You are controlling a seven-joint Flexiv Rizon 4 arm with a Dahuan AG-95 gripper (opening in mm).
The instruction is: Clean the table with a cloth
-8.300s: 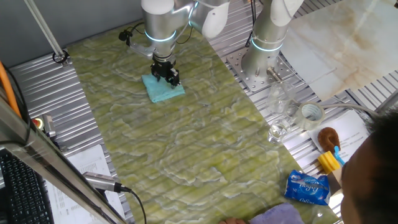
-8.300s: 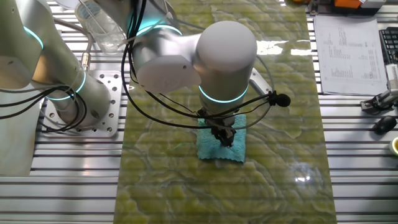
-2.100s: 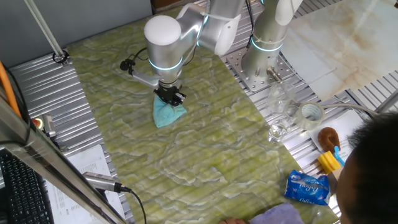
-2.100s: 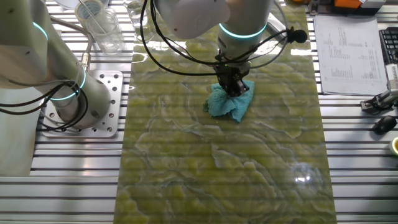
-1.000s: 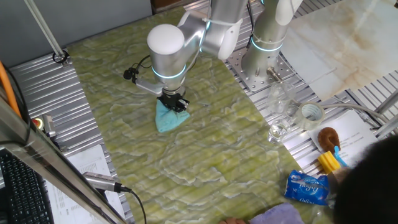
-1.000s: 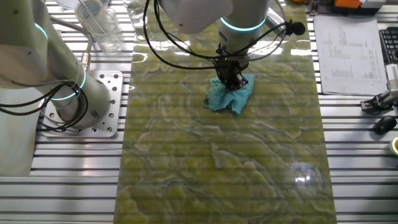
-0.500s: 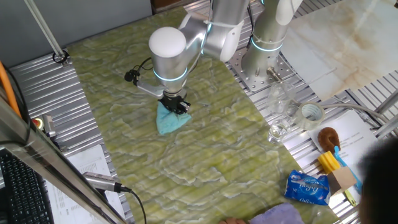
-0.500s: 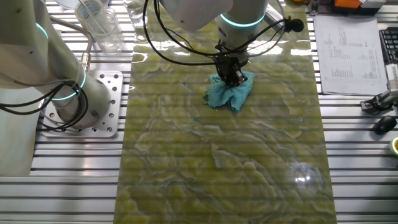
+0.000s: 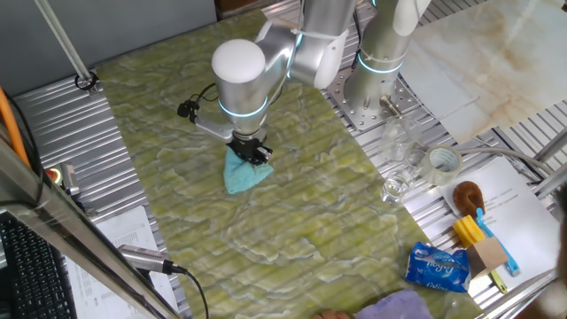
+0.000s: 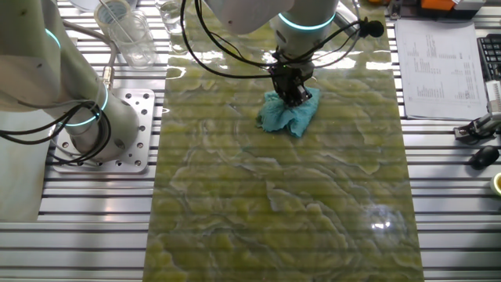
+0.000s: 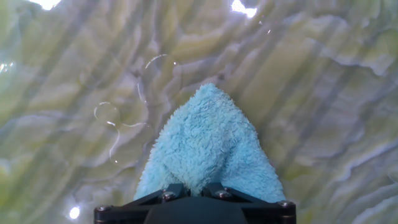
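Observation:
The light-blue cloth (image 9: 241, 176) lies bunched on the yellow-green marbled table (image 9: 292, 221). My gripper (image 9: 252, 152) is shut on the cloth's upper part and presses it down on the table. In the other fixed view the gripper (image 10: 293, 94) stands over the crumpled cloth (image 10: 286, 117) near the table's (image 10: 282, 219) far middle. In the hand view the cloth (image 11: 208, 149) rises in a fold between the fingers (image 11: 174, 190), and the gripper (image 11: 194, 188) is closed around it. Water rings show on the table (image 11: 323, 106) ahead.
My own silver arm base (image 9: 376, 84) stands right of the table. Clear plastic cups (image 9: 399, 168), a tape roll (image 9: 444, 160), a brush (image 9: 469, 197), a blue packet (image 9: 438, 268) and lavender fabric (image 9: 394, 306) lie to the right. Ribbed metal panels (image 9: 62, 133) flank the table.
Over the last second my gripper has dragged the cloth a little further along the table, away from the arm base; the cloth stays bunched in the closed fingers.

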